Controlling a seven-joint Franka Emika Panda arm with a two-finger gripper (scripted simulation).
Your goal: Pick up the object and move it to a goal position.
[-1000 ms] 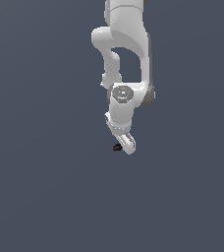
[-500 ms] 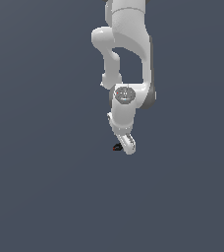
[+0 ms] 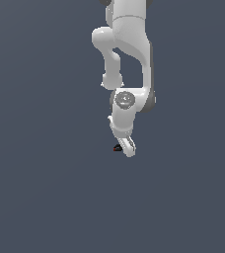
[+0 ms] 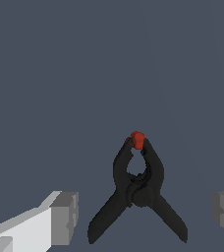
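Black spring clamp was seen between spread fingers of hand, untouched; long axis crosswise to closing line.

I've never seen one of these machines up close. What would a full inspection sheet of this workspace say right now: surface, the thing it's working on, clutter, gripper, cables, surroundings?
Surface: plain dark blue-grey ground, unmarked.
Job's thing: small black clamp with a red tip and two splayed handles, lying on the ground; in the exterior view it is a tiny dark speck beside the gripper's tip.
Clutter: nothing seen.
Gripper: white gripper open, its grey pads on either side of the clamp, not touching it.
Cables: nothing seen.
Surroundings: only the white arm coming down from above; no goal marker seen.
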